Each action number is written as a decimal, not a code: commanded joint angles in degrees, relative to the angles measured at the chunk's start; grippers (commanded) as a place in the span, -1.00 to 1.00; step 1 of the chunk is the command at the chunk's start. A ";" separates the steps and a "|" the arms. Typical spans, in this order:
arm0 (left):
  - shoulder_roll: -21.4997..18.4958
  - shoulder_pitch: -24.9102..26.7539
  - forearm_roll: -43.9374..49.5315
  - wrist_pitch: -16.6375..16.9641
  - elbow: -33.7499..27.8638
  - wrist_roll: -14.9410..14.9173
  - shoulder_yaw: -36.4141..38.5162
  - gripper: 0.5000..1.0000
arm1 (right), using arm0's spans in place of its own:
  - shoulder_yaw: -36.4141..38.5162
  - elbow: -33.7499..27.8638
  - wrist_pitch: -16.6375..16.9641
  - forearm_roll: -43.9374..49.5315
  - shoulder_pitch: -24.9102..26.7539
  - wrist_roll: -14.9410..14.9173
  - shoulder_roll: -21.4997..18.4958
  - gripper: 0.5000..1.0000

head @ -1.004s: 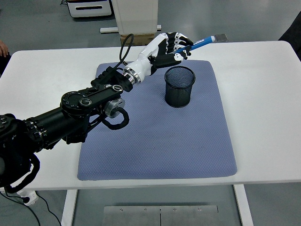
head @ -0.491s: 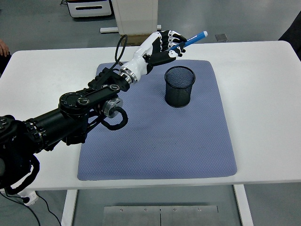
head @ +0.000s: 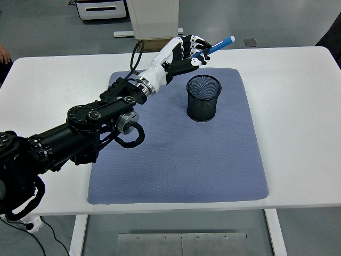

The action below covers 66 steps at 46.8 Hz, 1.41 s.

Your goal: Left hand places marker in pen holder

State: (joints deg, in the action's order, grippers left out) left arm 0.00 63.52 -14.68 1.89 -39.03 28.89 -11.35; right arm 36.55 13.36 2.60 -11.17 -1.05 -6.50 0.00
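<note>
My left hand [head: 192, 50] is raised over the far part of the blue-grey mat [head: 181, 154], its fingers curled around a blue marker [head: 217, 46]. The marker tilts up and to the right, its white tip pointing toward the table's far edge. A black mesh pen holder [head: 203, 98] stands upright on the mat, below and slightly right of the hand. The marker is above the holder's far rim and outside it. My right arm does not show.
The white table [head: 298, 106] carries the mat. My long black left arm [head: 90, 125] crosses the mat's left side. A white cabinet base [head: 154, 18] stands beyond the far edge. A person's hand [head: 3, 54] shows at the left edge.
Over the last second my left hand shifted slightly to the left with the marker, tilting it more steeply. Since half a second ago it has held still.
</note>
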 commanded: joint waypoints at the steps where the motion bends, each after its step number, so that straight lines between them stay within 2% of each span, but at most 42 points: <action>1: 0.00 0.02 -0.08 -0.22 0.00 0.03 0.01 -1.00 | 0.01 0.00 0.03 0.01 0.00 0.00 0.00 1.00; 28: 0.00 -0.15 -0.43 -0.57 0.09 0.12 -0.08 -1.00 | 0.01 0.00 0.03 0.01 0.09 0.00 0.00 1.00; 53: 0.00 2.57 -0.79 -1.97 -0.17 0.03 -0.08 -1.00 | 0.01 0.00 -0.05 0.01 0.00 0.00 0.00 1.00; 66: 0.00 2.40 -1.58 -2.24 -0.70 0.03 0.18 -1.00 | 0.01 0.00 0.03 0.01 0.00 0.00 0.00 1.00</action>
State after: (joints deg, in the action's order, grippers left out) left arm 0.00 66.07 -16.09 -0.34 -39.72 28.91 -11.26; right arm 36.54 13.35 2.58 -11.15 -1.06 -6.50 0.00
